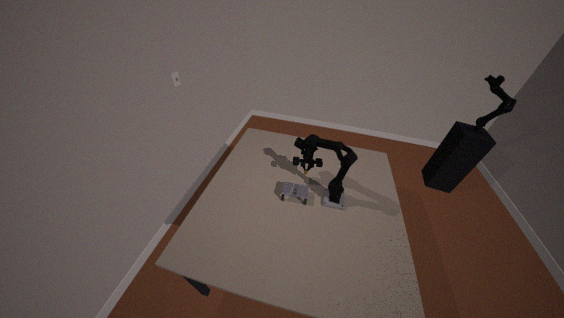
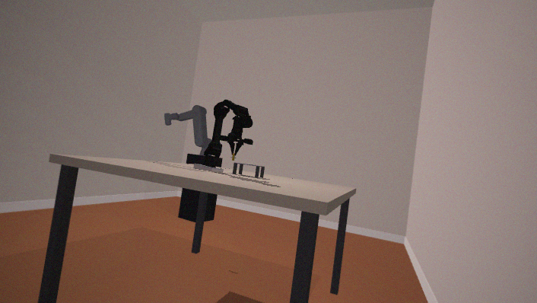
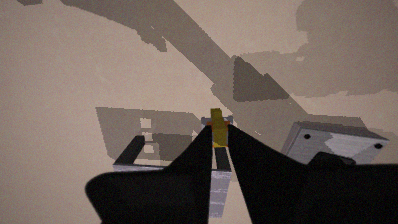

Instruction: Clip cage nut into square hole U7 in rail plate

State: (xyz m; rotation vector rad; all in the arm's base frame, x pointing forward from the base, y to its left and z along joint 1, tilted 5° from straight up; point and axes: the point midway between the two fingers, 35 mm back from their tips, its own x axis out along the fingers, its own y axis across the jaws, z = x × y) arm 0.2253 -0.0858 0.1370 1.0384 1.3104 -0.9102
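Grey-beige walls (image 1: 120, 40) (image 2: 304, 76) rise around the plate's side of the room, over an orange-brown floor (image 1: 451, 224) (image 2: 114, 251). The pale surface (image 1: 240, 232) (image 2: 152, 175) (image 3: 50, 75) carries the plate and stands on dark legs. Well apart from the plate, beyond the edge of the surface, a tall black block (image 1: 451, 160) (image 2: 190, 205) bears a second arm (image 1: 507, 105) (image 2: 199, 127).

The black arm (image 1: 345, 168) (image 2: 217, 129) rises from its light base (image 1: 327, 204) (image 2: 218, 170) (image 3: 300, 140) near one end of the plate, then bends over so that its wrist points down. Long shadows of it fall on the surface around the plate.

The silvery plate (image 1: 288, 189) (image 2: 249, 164) (image 3: 150, 168) lies level, raised on short dark feet (image 1: 283, 197) (image 2: 235, 168) (image 3: 130, 150). Square openings show in its shadow; the U7 mark is too small to read.

The jaws are closed on the nut, their tapered black fingers drawn together at the tips. The small yellow nut (image 1: 306, 172) (image 2: 233, 157) (image 3: 219, 131) is held upright, above the level of the plate and apart from it, outside its holes. Small grey parts jut out on both sides of it at the fingertips.
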